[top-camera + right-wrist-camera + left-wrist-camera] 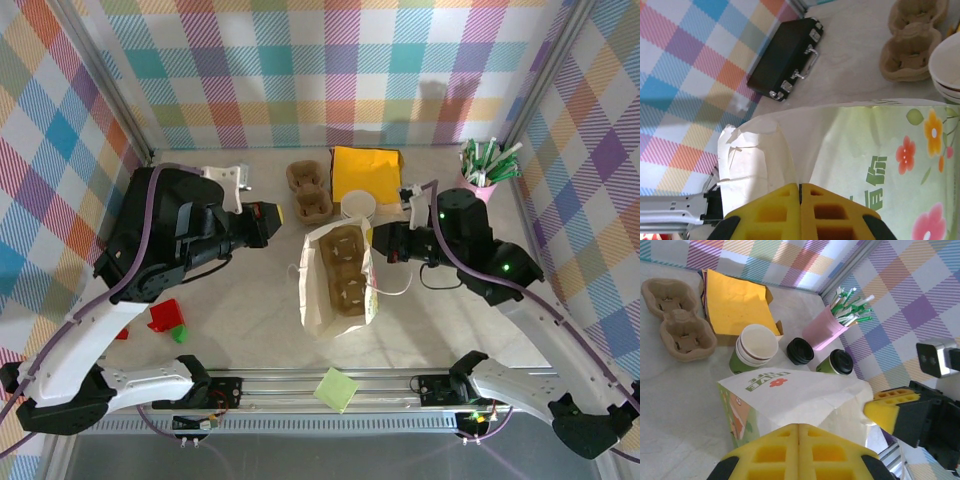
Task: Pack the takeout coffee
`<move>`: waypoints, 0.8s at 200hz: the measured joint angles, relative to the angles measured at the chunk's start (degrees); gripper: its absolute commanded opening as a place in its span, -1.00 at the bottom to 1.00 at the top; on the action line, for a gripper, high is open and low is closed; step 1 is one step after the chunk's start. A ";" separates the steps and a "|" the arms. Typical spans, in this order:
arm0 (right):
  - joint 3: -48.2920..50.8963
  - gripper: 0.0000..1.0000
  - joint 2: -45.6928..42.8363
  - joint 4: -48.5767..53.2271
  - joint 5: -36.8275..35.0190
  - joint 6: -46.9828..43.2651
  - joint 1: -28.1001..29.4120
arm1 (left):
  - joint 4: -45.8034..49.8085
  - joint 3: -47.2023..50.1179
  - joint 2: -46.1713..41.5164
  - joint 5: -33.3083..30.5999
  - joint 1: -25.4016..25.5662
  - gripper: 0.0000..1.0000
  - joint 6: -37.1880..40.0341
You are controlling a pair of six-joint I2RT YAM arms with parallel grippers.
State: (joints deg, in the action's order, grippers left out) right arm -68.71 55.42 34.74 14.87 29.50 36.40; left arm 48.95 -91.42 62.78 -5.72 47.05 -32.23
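Two pincers of mine, both closed, at one paper bag [312, 290].
My right pincer [800, 197] pinches the bag's rim, and a pulp cup carrier [348, 290] sits inside the bag. My left pincer [799, 440] is pressed shut on nothing, just short of the bag. The takeout coffee [841, 361], black-lidded, stands beyond the bag from it, beside the pink cup [822, 330] of sticks.

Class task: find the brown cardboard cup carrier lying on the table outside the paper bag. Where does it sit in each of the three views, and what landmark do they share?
Top external: cup carrier at upper centre, just beyond the paper bag.
Left wrist: cup carrier at upper left, beyond the bag.
Right wrist: cup carrier in the top right corner, above the bag.
Shared landmark: the paper bag.
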 measured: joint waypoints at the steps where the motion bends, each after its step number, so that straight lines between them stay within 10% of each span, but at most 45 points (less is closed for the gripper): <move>1: 0.07 -1.00 -0.07 -0.02 0.07 -0.04 0.00 | 0.00 0.02 0.00 0.02 0.00 -1.00 0.02; 160: 0.66 -0.97 3.89 -1.60 1.38 -0.42 0.07 | 1.11 3.52 -0.61 -2.23 -1.09 -1.00 -0.28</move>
State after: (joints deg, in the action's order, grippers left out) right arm -68.05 59.31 33.15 16.25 29.08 36.47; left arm 50.06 -87.90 62.17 -7.94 45.95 -32.51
